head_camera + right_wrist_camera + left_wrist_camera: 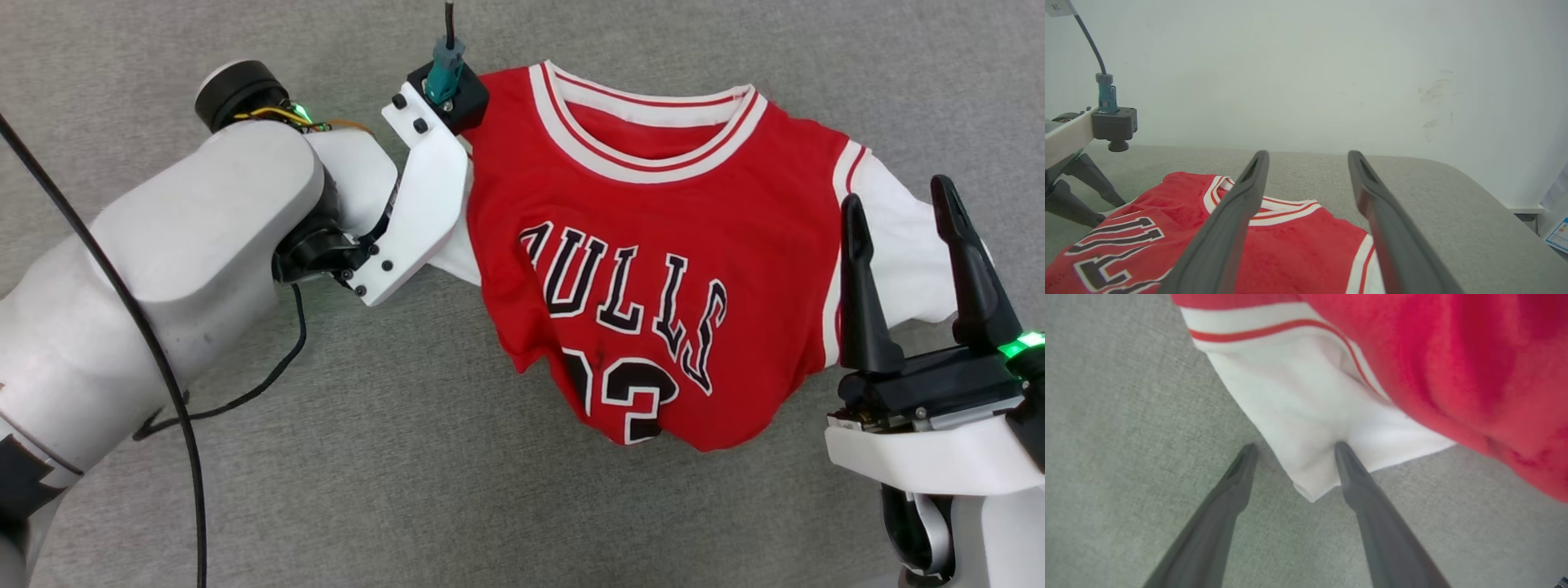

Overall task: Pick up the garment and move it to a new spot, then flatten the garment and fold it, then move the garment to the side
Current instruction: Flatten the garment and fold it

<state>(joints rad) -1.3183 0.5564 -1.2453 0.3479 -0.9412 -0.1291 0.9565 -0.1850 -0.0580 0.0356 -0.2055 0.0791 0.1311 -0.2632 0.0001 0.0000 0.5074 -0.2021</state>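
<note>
The garment (pixel 653 212), a red jersey with white sleeves and black "BULLS" lettering, lies front up on the grey cloth surface (pixel 408 457), collar away from me and lower part rumpled under. My left wrist (pixel 416 212) hangs over its left sleeve. In the left wrist view my left gripper (pixel 1295 448) is open and points down at the white sleeve (pixel 1298 408); one fingertip (pixel 1341 449) presses on the cloth, the other rests on the surface beside the sleeve's edge. My right gripper (pixel 898 192) stands open above the other white sleeve (pixel 898 245), holding nothing. In the right wrist view the garment (pixel 1298 245) lies beneath the right gripper (pixel 1308 157).
A black cable (pixel 245 392) trails from my left arm across the surface. A white wall (pixel 1310 73) stands right behind the far edge of the surface, which rounds off at the right (pixel 1453 171). A blue-labelled item (pixel 1557 237) sits past that corner.
</note>
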